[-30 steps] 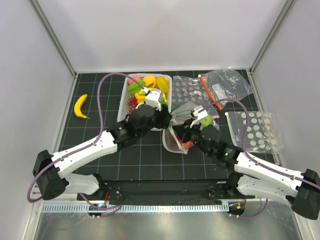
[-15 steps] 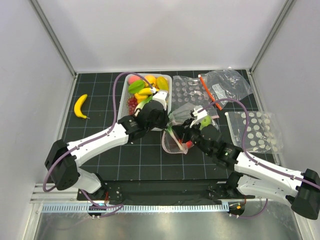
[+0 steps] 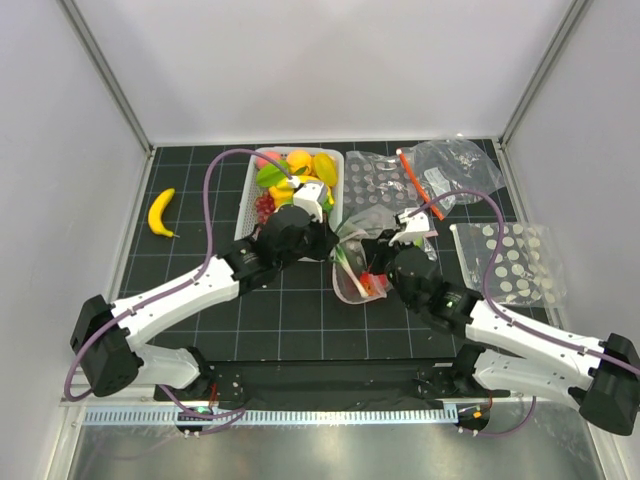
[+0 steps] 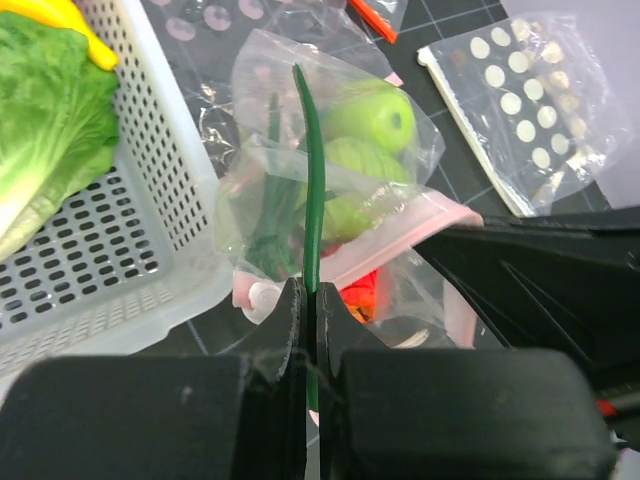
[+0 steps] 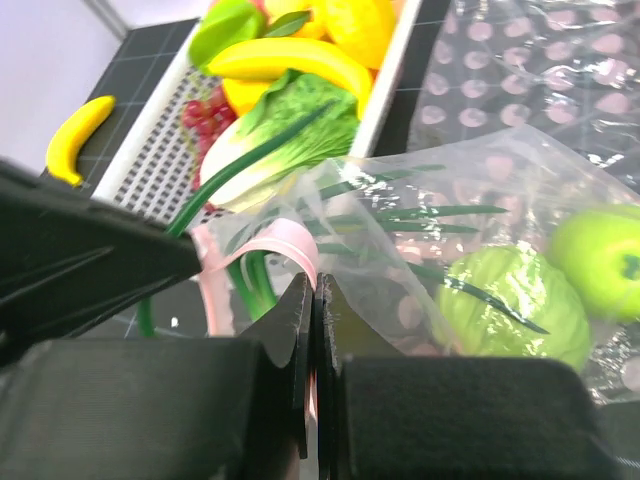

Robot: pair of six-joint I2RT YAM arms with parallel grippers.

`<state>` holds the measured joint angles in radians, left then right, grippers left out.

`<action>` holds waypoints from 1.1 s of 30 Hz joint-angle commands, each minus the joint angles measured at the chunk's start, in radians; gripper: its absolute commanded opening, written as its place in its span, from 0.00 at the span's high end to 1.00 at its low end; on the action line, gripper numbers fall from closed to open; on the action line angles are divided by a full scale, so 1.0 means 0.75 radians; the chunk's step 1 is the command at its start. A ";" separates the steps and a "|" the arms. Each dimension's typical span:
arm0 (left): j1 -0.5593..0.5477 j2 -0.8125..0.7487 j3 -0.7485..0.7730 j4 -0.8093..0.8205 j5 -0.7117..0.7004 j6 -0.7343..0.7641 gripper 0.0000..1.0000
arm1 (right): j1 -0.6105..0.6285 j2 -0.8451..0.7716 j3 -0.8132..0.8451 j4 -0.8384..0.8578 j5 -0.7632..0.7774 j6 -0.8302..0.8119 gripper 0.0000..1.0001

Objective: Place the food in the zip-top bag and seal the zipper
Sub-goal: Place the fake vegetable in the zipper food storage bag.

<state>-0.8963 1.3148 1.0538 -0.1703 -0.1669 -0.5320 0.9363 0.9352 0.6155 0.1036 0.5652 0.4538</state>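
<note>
Fingers (image 4: 285, 335) of the left gripper (image 4: 311, 300) pinch tight on a thin green stalk (image 4: 313, 170) reaching into the mouth of the zip-top bag (image 4: 255, 75). The right gripper (image 5: 316, 290) is clamped on the pink zipper (image 5: 262, 243) at that mouth. The white mesh basket (image 3: 250, 200) holds lettuce (image 4: 45, 120) and bananas (image 5: 280, 60). Just right of it, the bag contains a green apple (image 4: 385, 115), another green piece (image 4: 350, 160) and a red piece (image 4: 362, 295). A lone banana (image 3: 160, 212) lies well left of the basket.
</note>
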 commanded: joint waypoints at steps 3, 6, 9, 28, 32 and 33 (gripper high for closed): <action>-0.010 -0.010 -0.010 0.104 0.090 -0.005 1.00 | -0.048 0.040 0.081 -0.046 0.163 0.096 0.99; -0.014 -0.004 -0.014 0.121 0.124 0.006 1.00 | -0.105 0.058 0.098 -0.091 0.124 0.141 0.99; -0.032 0.018 -0.012 0.145 0.173 0.026 1.00 | -0.225 0.054 0.069 -0.077 -0.014 0.190 0.99; -0.198 0.063 0.051 0.143 0.313 0.278 1.00 | -0.351 0.017 0.081 -0.118 -0.128 0.207 0.99; -0.216 0.063 0.057 0.141 0.276 0.315 1.00 | -0.355 0.009 0.083 -0.122 -0.105 0.203 0.99; -0.216 0.071 0.061 0.135 0.278 0.313 1.00 | -0.351 0.007 0.083 -0.128 -0.103 0.201 0.99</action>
<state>-1.0508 1.3785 1.0584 -0.0948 0.0235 -0.3328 0.6785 0.9642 0.6434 -0.0113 0.4587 0.5934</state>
